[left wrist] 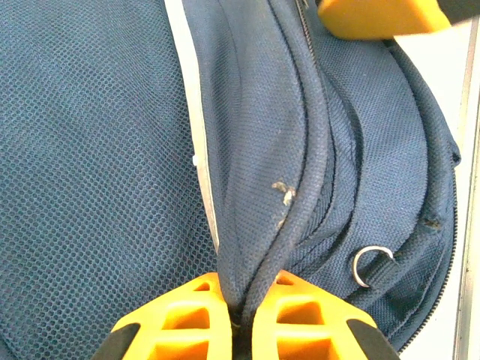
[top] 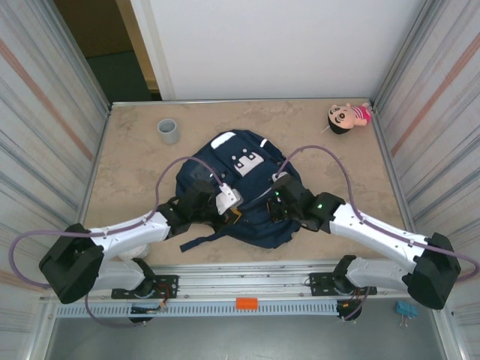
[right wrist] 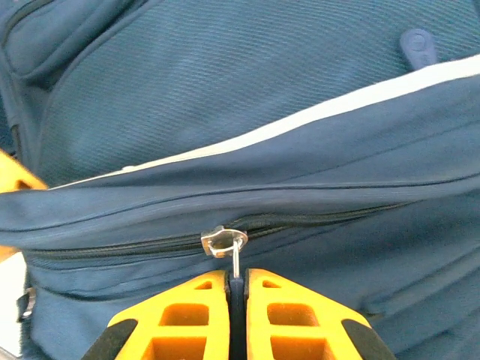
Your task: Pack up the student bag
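Note:
The student bag (top: 240, 169), a navy backpack with white patches, lies flat in the middle of the table. My left gripper (top: 225, 212) sits near its middle, shut on a fold of the navy fabric and piping (left wrist: 259, 225). My right gripper (top: 276, 204) is at the bag's near right side. In the right wrist view its orange fingers (right wrist: 187, 315) are shut on the dark pull tab of a silver zipper slider (right wrist: 223, 241), which sits on a zip (right wrist: 112, 249). The bag's inside is hidden.
A grey cup (top: 168, 130) stands at the far left of the table. A small doll (top: 346, 116) with black hair and a pink top lies at the far right corner. Corrugated walls close in both sides. A dark strap (top: 199, 240) trails toward the near edge.

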Motion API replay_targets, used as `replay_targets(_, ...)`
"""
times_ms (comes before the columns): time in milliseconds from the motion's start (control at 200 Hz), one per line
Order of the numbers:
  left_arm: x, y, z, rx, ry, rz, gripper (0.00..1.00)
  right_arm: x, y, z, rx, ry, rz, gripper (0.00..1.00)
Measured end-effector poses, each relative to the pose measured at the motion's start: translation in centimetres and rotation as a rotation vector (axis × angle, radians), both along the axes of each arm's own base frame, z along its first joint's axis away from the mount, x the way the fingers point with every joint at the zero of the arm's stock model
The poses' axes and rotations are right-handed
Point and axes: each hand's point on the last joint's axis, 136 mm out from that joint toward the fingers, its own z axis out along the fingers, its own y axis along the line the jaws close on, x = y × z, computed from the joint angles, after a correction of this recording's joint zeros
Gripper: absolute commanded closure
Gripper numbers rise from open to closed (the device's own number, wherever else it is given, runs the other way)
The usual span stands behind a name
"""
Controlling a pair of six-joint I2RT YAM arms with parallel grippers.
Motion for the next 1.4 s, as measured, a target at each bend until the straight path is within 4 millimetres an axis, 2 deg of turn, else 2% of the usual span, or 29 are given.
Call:
replay_targets(80, 0.0, 0.2, 0.2, 0.005, -0.007, 0.003, 1.00, 0.4, -0.7, -0.3, 0.008, 0.018, -0.005, 1.00)
replay_targets(125, 0.0, 0.4, 0.3, 0.008, -0.011, 0.010, 0.96, 0.4, -0.9, -0.5, 0.015, 0.028, -0.001, 1.00)
replay_targets(220, 0.0, 1.0, 0.8, 0.005, -0.005, 0.048, 0.65, 0.2, -0.5, -1.1, 0.048, 0.048, 0.022, 1.00)
replay_targets(306, -0.5, 2.0, 1.5, -0.034, 0.055, 0.127, 0.43, -0.2, -0.3, -1.7, 0.063, 0.064, 0.038, 1.00)
replay_targets(476, -0.8, 4.2, 3.7, -0.173, 0.190, 0.361, 0.27, -0.5, -0.1, -2.2, 0.072, 0.072, 0.050, 1.00)
replay_targets(591, -0.7, 6.1, 3.1, -0.246, 0.279, 0.531, 0.25, -0.6, 0.3, -2.3, 0.083, 0.075, 0.060, 1.00)
replay_targets(822, 0.6, 9.7, -2.8, -0.254, 0.463, 0.805, 0.24, -1.3, 1.1, -3.4, 0.052, 0.094, 0.084, 1.00)
replay_targets(917, 1.7, 10.1, -4.2, -0.270, 0.535, 0.873, 0.23, -1.9, 1.7, -4.0, 0.036, 0.105, 0.092, 1.00)
replay_targets(1047, 3.2, 9.7, -5.6, -0.277, 0.595, 0.904, 0.23, -2.9, 3.3, -4.4, 0.035, 0.107, 0.122, 1.00)
replay_targets(1138, 5.0, 9.0, -5.6, -0.296, 0.613, 0.905, 0.23, -3.6, 4.4, -5.0, 0.029, 0.110, 0.139, 1.00)
replay_targets(1248, 8.3, 8.2, -5.1, -0.341, 0.626, 0.913, 0.24, -4.5, 6.2, -5.6, 0.043, 0.109, 0.164, 1.00)
replay_targets(1398, 12.5, 8.0, -3.7, -0.409, 0.632, 0.915, 0.25, -3.8, 8.2, -5.7, 0.075, 0.097, 0.147, 1.00)
